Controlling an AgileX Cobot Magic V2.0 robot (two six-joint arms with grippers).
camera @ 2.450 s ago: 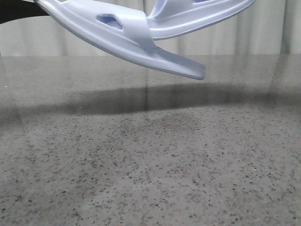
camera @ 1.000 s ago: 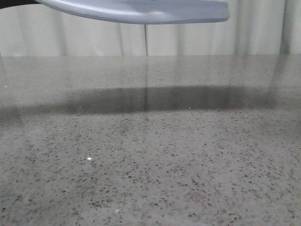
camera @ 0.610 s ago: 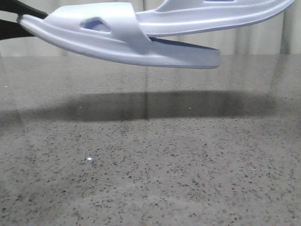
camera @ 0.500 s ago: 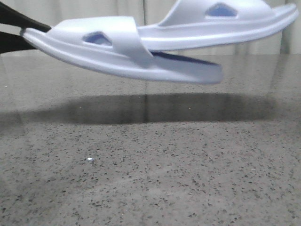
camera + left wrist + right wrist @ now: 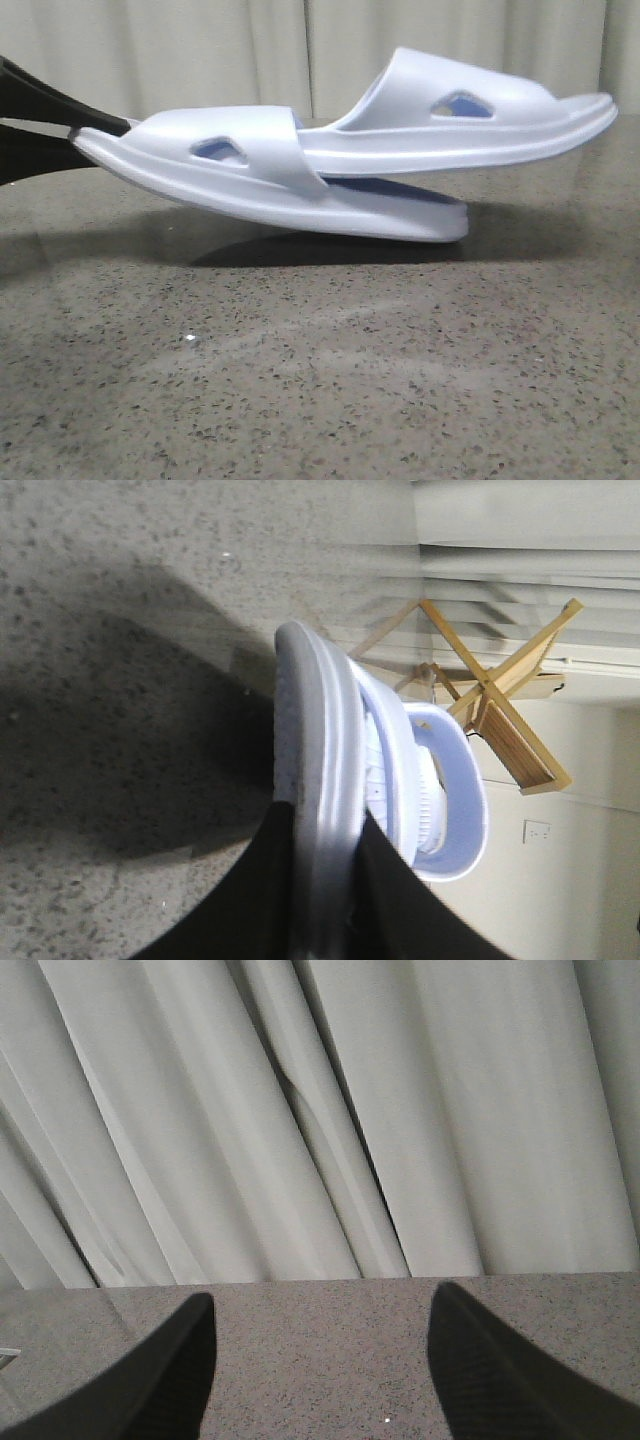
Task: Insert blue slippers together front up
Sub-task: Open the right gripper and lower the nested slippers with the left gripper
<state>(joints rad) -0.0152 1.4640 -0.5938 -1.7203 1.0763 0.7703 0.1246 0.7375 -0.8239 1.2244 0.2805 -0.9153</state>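
A: Item one, the blue slippers (image 5: 330,165). Location?

B: Upper middle of the front view, nested as a pair. The lower slipper (image 5: 270,190) runs left to right, its right end low at the speckled table (image 5: 320,380), its left end raised. The upper slipper (image 5: 470,125) is pushed under the lower one's strap and juts out to the right, rising toward the right edge of the frame.

A: Long axis?

B: Both lie roughly across the frame, straps and footbeds upward. Whether the lower tip touches the table, I cannot tell.

A: Item two, left gripper (image 5: 325,880). Relation to the pair?

B: At the pair's left end. In the left wrist view its dark fingers (image 5: 255,900) sit either side of the lower slipper's end, clamped on it.

A: Item three, right gripper (image 5: 320,1360)?

B: Fingers spread wide with nothing between them, facing pale curtains (image 5: 320,1110) beyond the table edge. No slipper in its view.
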